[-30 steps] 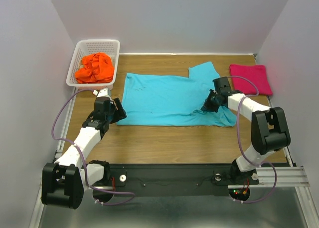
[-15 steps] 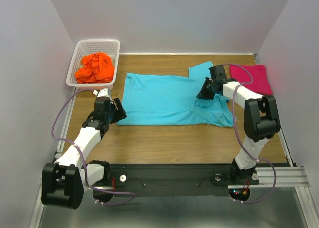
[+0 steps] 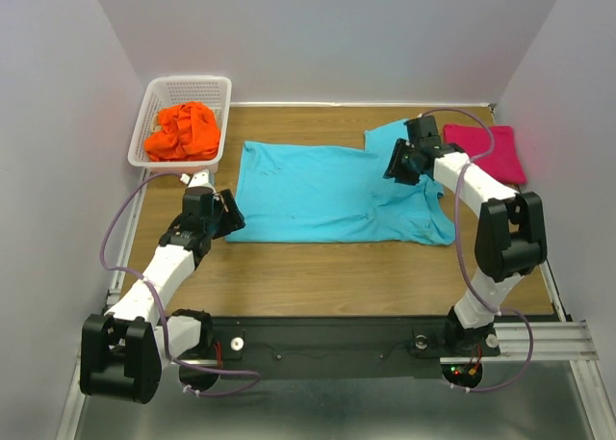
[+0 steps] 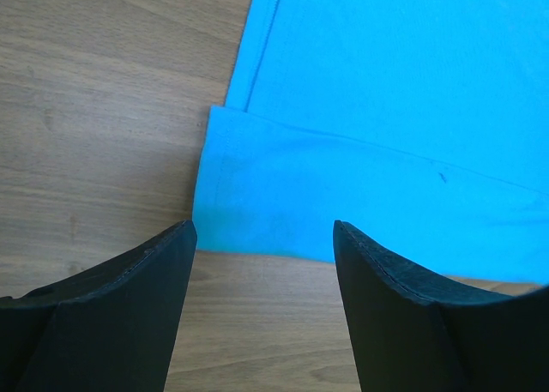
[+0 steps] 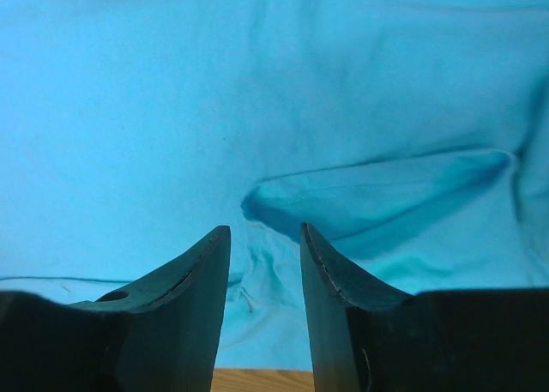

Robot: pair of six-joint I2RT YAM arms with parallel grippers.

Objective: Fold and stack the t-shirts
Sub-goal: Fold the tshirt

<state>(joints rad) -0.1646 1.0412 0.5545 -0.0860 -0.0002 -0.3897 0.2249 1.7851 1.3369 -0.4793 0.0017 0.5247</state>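
Turquoise t-shirt (image 3: 327,194) lies spread mid-frame on the table (image 3: 318,267) in the top view, with its right end rumpled. Pink t-shirt (image 3: 486,151) is folded at upper right, just beside the turquoise sleeve. Orange t-shirt (image 3: 183,130) is bunched in the white basket (image 3: 192,82), upper left.

Left gripper (image 3: 229,217): jaws spread wide and empty at the shirt's lower-left corner, hem just past the tips. Right gripper (image 3: 397,161): jaws partly apart over the rumpled end. I see nothing pinched, and cloth shows through the gap.

Handling, my read: thin, limp, light cloth that will drape and drag and probably slides on the wood. I'd pinch at the hem corners or sleeve edge, low to the table. The wrinkle under the right gripper wants smoothing or the fold goes crooked.

In the way: the pink t-shirt sits close to the right arm's swing, and the basket is near the left arm.
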